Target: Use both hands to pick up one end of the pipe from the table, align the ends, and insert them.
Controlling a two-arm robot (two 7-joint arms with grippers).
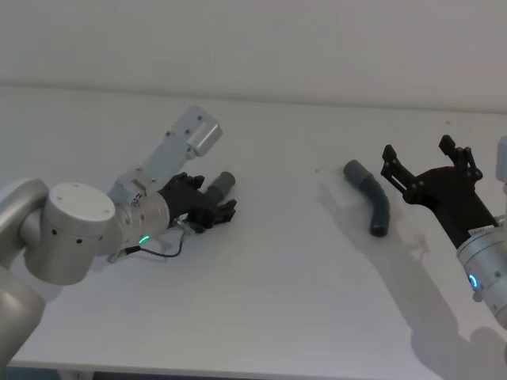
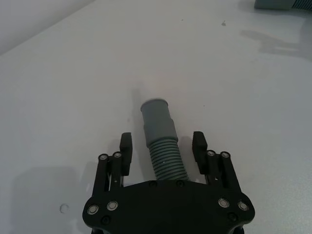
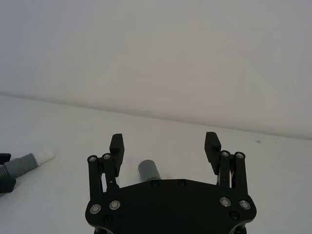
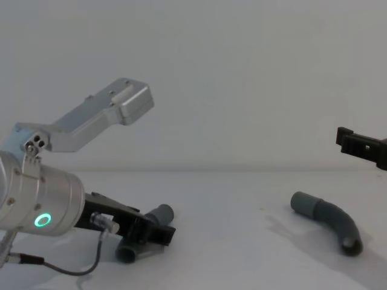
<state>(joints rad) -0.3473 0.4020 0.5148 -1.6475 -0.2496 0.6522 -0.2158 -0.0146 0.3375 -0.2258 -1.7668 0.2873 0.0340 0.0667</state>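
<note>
Both pipe pieces lie on the bench (image 1: pixel 277 309), about midway between its far and near edges and well apart. The left piece (image 2: pixel 157 119) is over toward the left edge and the right piece (image 1: pixel 372 202) toward the right edge.

Our left hand (image 2: pixel 162 145) is low on the bench, its fingers spread on either side of the left piece's ribbed stretch, just behind the smooth cuff. They are not yet pressing it. We judge that spot is chosen so the cuff and its white tip (image 3: pixel 46 155) stick out clear of the fingers, free to meet the other end.

Our right hand (image 3: pixel 165 143) hangs above the bench near the right edge, fingers spread wide and holding nothing. It is off to the right of the right piece. We take the wide spread as room to come down around the hose without knocking it. That piece lies flat on its bend, so it should not roll.
</note>
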